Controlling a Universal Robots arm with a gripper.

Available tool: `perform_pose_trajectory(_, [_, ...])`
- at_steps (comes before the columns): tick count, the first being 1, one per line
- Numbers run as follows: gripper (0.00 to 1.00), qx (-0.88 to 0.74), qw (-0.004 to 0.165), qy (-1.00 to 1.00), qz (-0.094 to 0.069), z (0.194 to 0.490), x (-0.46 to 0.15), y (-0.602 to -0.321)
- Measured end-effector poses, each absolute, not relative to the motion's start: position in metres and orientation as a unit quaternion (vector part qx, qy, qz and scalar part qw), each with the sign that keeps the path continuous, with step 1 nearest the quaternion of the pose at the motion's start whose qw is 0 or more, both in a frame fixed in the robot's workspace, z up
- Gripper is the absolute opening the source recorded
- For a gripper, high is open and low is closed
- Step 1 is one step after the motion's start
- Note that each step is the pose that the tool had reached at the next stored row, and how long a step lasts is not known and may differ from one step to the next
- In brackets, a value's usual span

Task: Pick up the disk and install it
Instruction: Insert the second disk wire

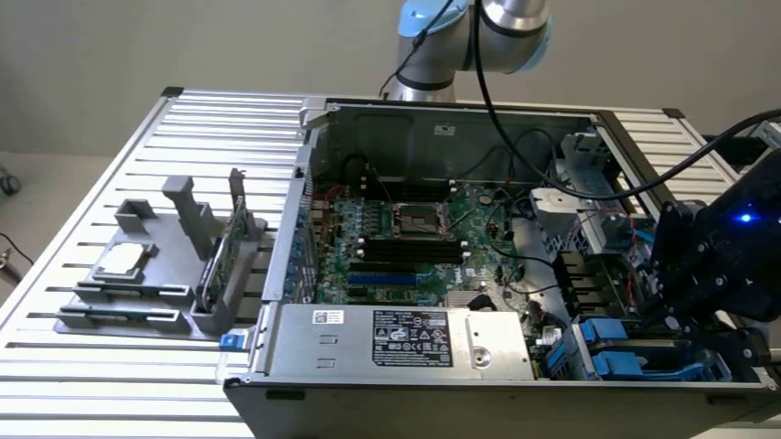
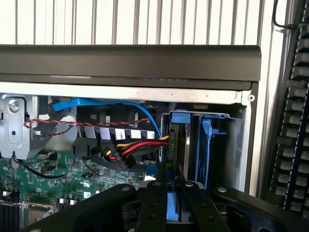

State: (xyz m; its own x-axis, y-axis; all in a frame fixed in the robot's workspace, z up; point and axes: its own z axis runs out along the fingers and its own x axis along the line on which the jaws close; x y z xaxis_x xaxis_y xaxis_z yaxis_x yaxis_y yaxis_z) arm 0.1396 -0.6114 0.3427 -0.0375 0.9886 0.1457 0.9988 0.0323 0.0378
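Note:
In the wrist view my gripper (image 2: 174, 205) is shut on the blue plastic carrier of the disk (image 2: 179, 145). The disk stands edge-on, its grey metal side and blue frame reaching into the drive bay (image 2: 231, 145) at the corner of the open computer case. A second blue carrier (image 2: 207, 140) sits right beside it in the same bay. In the exterior view my gripper (image 1: 683, 315) hangs low over the case's front corner on that view's right, just above the blue carriers (image 1: 610, 352); its fingertips are hidden there.
Red, yellow and black power cables (image 2: 128, 153) and a blue data cable (image 2: 96, 104) run close to the bay. The power supply (image 1: 415, 337) and motherboard (image 1: 403, 233) occupy the case. A grey fixture (image 1: 159, 274) holds a silver chip (image 1: 123, 261) and a green card (image 1: 226, 251). A keyboard (image 2: 292, 121) lies beside the case.

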Motion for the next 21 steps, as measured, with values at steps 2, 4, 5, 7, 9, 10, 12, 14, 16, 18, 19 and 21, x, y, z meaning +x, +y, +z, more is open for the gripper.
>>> perform_pose_trajectory(2, [0.17,-0.693,0.039,-0.717,-0.064,0.3427,0.1396,-0.6116])
perform_pose_trajectory(4, [0.17,-0.693,0.039,-0.717,-0.064,0.3426,0.1395,-0.6118])
perform_pose_trajectory(5, [0.17,-0.693,0.040,-0.717,-0.064,0.3425,0.1395,-0.6119])
perform_pose_trajectory(7, [0.17,-0.693,0.039,-0.717,-0.064,0.3422,0.1395,-0.6120])
perform_pose_trajectory(9, [0.17,-0.693,0.039,-0.717,-0.064,0.3416,0.1395,-0.6120])
perform_pose_trajectory(10, [0.17,-0.693,0.039,-0.717,-0.064,0.3412,0.1395,-0.6120])
perform_pose_trajectory(12, [0.17,-0.693,0.039,-0.717,-0.064,0.3403,0.1395,-0.6120])
perform_pose_trajectory(14, [0.17,-0.693,0.039,-0.717,-0.064,0.3395,0.1395,-0.6121])
perform_pose_trajectory(16, [0.17,-0.694,0.039,-0.716,-0.064,0.3391,0.1396,-0.6122])
perform_pose_trajectory(18, [0.17,-0.694,0.039,-0.716,-0.065,0.3386,0.1396,-0.6124])
perform_pose_trajectory(19, [0.17,-0.694,0.040,-0.716,-0.065,0.3383,0.1395,-0.6125])
perform_pose_trajectory(21, [0.17,-0.694,0.040,-0.716,-0.065,0.3376,0.1395,-0.6129])
